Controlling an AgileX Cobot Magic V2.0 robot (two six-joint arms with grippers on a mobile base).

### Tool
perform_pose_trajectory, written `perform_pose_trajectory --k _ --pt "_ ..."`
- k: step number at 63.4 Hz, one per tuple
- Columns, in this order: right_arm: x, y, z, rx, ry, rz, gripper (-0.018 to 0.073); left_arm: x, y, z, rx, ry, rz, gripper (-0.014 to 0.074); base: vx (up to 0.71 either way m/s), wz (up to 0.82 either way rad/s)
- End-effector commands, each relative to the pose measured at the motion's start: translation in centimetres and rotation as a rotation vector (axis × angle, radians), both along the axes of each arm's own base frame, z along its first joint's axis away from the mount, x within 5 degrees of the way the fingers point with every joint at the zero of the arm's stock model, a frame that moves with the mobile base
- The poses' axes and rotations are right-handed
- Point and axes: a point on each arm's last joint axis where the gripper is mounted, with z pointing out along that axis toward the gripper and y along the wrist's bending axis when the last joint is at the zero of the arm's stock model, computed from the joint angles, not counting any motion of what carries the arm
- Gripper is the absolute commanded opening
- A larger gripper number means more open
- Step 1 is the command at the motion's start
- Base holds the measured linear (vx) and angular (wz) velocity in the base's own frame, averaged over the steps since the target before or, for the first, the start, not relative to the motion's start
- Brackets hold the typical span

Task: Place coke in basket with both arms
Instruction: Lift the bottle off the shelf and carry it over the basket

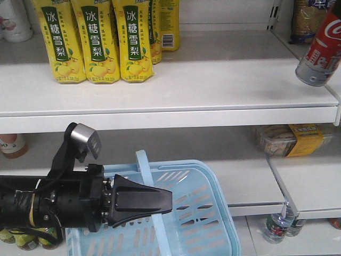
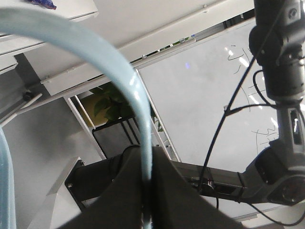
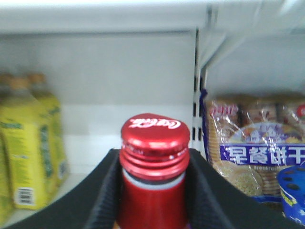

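Fingers (image 2: 119, 195) of the left gripper (image 1: 168, 202), black and wedge-shaped, are closed on the pale blue hoop handle (image 2: 121, 76), which runs up between them in the left wrist view. The black left arm (image 1: 32, 205) comes in from the left edge of the front view with a small black camera box (image 1: 85, 138) on a stalk above it. The handle belongs to the light blue plastic basket (image 1: 216, 192) with slotted sides, low in the front view in front of the lower shelf.

On the upper white shelf (image 1: 202, 80), yellow drink cartons with green labels (image 1: 98, 42) stand in a row at the left. Far to the right, at the frame edge, the tall slim red coke can (image 1: 319, 50) with white script hangs tilted, its silver base pointing down and left, well apart from the basket. In the right wrist view the right gripper (image 3: 152, 195) grips the can between its two black fingers (image 3: 97, 202), the red screw cap (image 3: 153, 131) rising above them. A clear packet of round biscuits (image 3: 252, 157) sits on the shelf to the right.
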Motion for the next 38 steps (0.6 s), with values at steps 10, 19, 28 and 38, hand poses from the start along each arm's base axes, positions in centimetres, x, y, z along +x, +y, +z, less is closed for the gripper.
perform_pose_trajectory --k 10,19,28,38 --pt "-8.3 1.1 0.0 0.021 -0.156 0.146 -0.0007 -1.5 0.0 3.1 -0.216 -0.032 -0.135 -0.0006 0.00 0.00" --pt "-11.8 2.5 -2.3 0.100 -0.129 0.335 -0.0005 -1.5 0.0 3.1 -0.216 -0.032 -0.135 -0.0006 0.00 0.00" --pt "-12.9 4.1 -5.1 0.118 0.066 0.540 -0.0005 -1.5 0.0 3.1 -0.216 -0.032 -0.135 -0.0006 0.00 0.00" --pt "-12.4 4.6 -6.1 0.148 0.203 0.598 -0.0004 -1.5 0.0 3.1 -0.216 -0.032 -0.135 -0.0006 0.00 0.00"
